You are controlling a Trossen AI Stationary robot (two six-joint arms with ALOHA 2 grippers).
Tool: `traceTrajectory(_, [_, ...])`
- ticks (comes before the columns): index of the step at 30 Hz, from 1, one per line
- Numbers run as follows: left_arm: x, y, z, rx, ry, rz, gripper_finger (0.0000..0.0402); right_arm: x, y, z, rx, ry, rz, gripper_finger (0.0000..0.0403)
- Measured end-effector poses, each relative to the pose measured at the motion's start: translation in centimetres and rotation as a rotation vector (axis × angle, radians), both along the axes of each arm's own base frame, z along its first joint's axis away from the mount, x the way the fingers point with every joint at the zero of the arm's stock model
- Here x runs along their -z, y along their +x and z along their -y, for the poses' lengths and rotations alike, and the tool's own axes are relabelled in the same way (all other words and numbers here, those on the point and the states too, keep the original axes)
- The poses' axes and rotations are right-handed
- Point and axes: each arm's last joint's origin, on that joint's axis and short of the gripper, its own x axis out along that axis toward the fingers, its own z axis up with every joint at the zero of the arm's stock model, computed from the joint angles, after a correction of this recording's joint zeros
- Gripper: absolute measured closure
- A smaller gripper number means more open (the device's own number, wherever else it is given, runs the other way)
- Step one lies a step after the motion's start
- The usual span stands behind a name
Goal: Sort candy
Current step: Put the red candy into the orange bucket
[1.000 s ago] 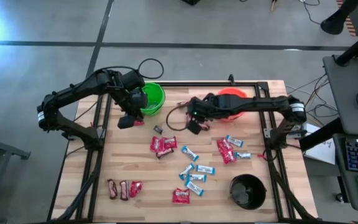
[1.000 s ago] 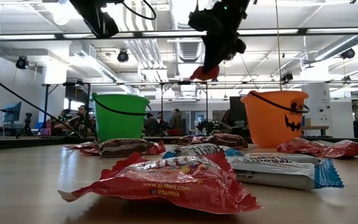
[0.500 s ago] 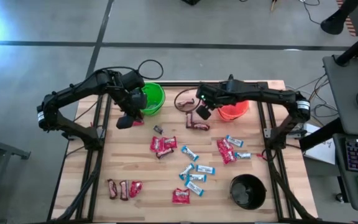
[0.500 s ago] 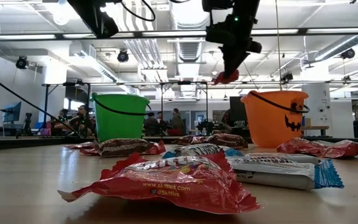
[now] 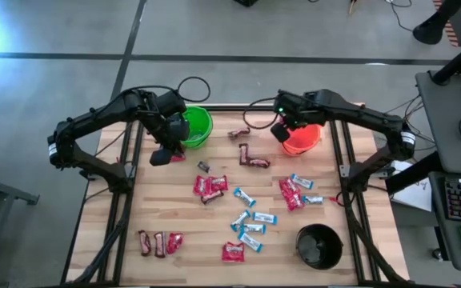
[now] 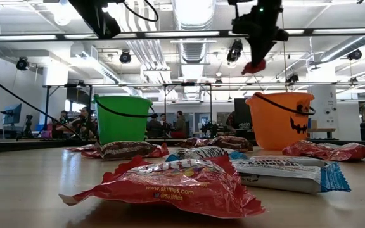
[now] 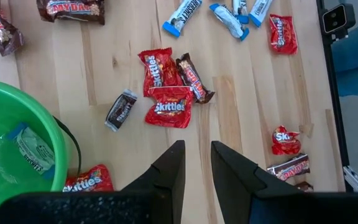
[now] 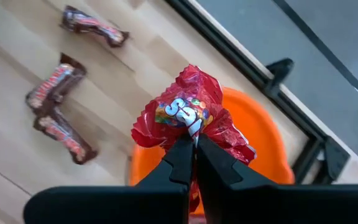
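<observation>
Right gripper (image 8: 193, 149) is pinched tight on a red packet (image 8: 188, 118) of sweets, holding it in the air above the near edge of the orange bucket (image 8: 263, 140); from the low camera the packet (image 6: 254, 66) dangles over the bucket (image 6: 281, 119), clear of its rim. From above, that gripper (image 5: 282, 128) sits at the bucket's (image 5: 304, 142) left side at the back of the table (image 5: 174, 216).

Left gripper (image 7: 196, 165) hangs beside the green bucket (image 5: 198, 126), over the table's back left part, its fingers a narrow gap apart with nothing between them. A light-blue wrapped bar (image 7: 28, 149) lies inside the green bucket (image 7: 17, 112), and a red packet (image 7: 86, 180) rests on the wood just beside its wall.

Most of the candy (image 5: 250, 216) is spread across the middle of the table: red packets (image 5: 210, 186), light-blue-and-white bars (image 5: 254, 220) and dark brown bars (image 5: 250, 158). Three more pieces (image 5: 158, 242) lie near the front left corner. A black bucket (image 5: 318, 246) stands at the front right. People show far off in the room behind the table.
</observation>
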Motion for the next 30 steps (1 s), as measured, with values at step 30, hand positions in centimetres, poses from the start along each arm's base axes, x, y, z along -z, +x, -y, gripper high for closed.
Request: traceTrajectory(30, [0.0,0.0,0.0,-0.015,-0.005,0.0,0.0342,0.8,-2.9,0.6,0.033,0.075,-0.164,0.0394])
